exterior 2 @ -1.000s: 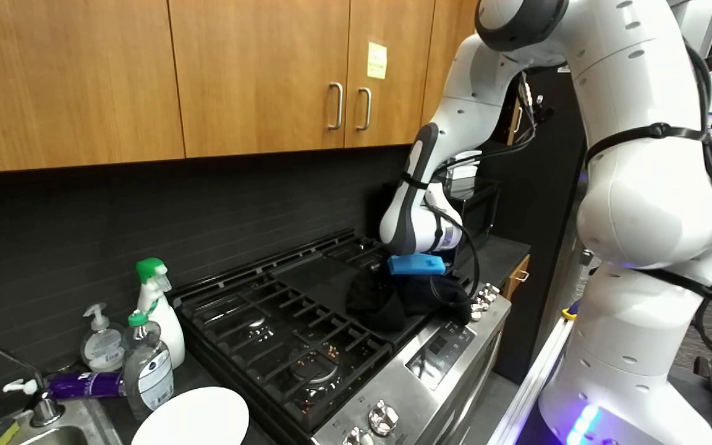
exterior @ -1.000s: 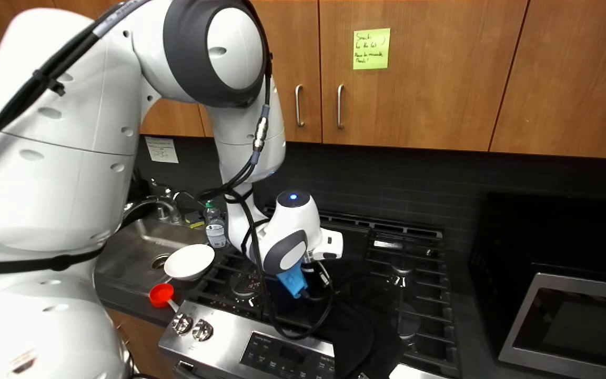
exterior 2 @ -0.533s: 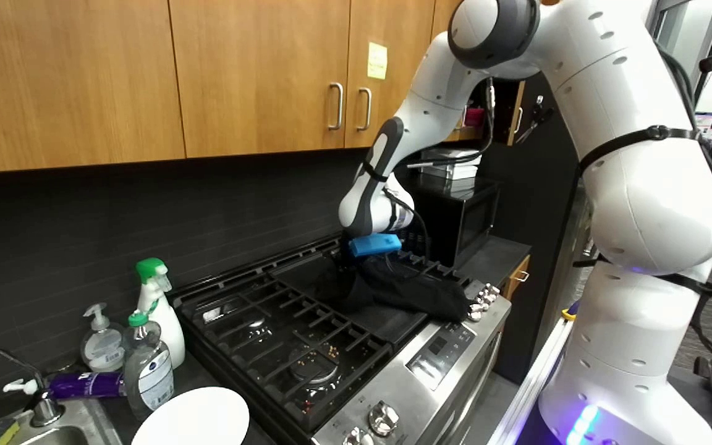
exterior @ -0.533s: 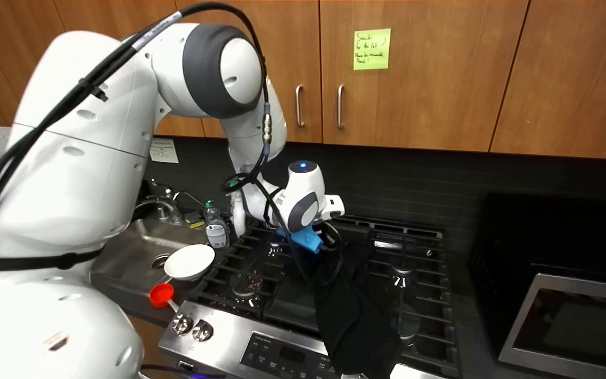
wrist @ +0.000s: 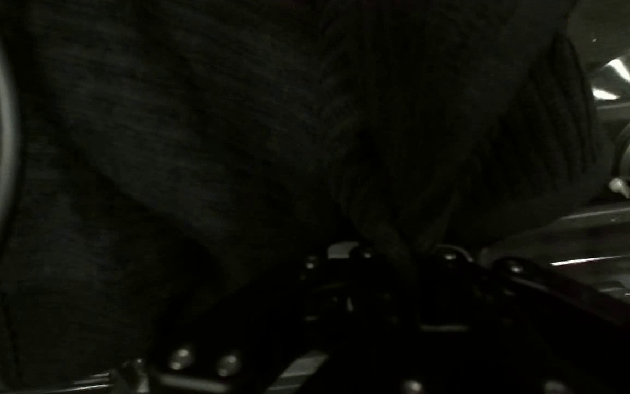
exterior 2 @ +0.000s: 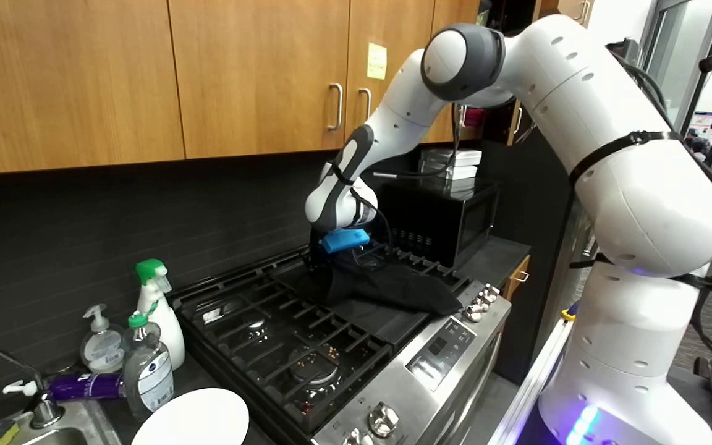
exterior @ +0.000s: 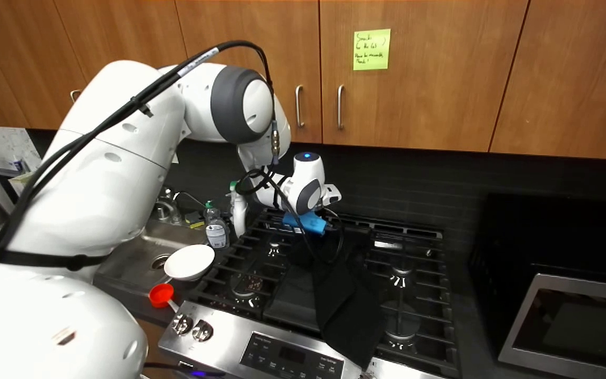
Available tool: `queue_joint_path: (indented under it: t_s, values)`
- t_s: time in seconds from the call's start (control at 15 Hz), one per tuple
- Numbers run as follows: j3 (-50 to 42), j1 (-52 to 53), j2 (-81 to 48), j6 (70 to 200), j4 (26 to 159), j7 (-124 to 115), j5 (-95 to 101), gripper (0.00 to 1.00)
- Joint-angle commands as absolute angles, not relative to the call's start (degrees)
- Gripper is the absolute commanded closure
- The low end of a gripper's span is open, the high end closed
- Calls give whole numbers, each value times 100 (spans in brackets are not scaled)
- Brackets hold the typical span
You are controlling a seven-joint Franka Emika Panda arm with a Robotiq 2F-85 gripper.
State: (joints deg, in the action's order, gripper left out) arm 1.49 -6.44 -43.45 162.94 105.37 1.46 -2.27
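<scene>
A black cloth (exterior: pixel 347 318) lies across the stove top in a long fold, its near end hanging over the front control panel. In an exterior view the cloth (exterior 2: pixel 393 287) stretches from under the gripper towards the front knobs. My gripper (wrist: pixel 405 262), very dark in the wrist view, has its fingers close together with a gathered pinch of the cloth (wrist: pixel 238 137) between them. Ribbed folds spread out beyond the fingertips. In both exterior views the fingers are lost against the dark stove, under the blue part on the wrist (exterior: pixel 305 222).
The black stove grates (exterior 2: pixel 313 321) lie around the cloth. A white bowl (exterior: pixel 190 261), a red cup (exterior: pixel 162 295), a dish soap bottle (exterior 2: pixel 148 371) and a spray bottle (exterior 2: pixel 164 315) stand near the sink. A microwave (exterior: pixel 576 321) is on the opposite side; cabinets hang above.
The arm has moved back over the stove towards the rear wall, pulling the cloth along. The cloth has gone from bunched to drawn out, and its front end has slid along the panel.
</scene>
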Motion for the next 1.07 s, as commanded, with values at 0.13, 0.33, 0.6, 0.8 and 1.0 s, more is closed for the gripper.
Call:
queue_joint_path:
  t_s: [0.13,0.33,0.6,0.8,1.0]
  values:
    - [233,-581,-4872,15985,9617,479,-155,96]
    - [211,-640,-4860,16118,9681,514,-190,96]
    - [168,-840,-4515,16593,10454,403,-334,96]
    - [197,-1064,-4251,17328,11289,236,-603,96]
    - [369,-1373,-4054,17915,11997,129,-840,96]
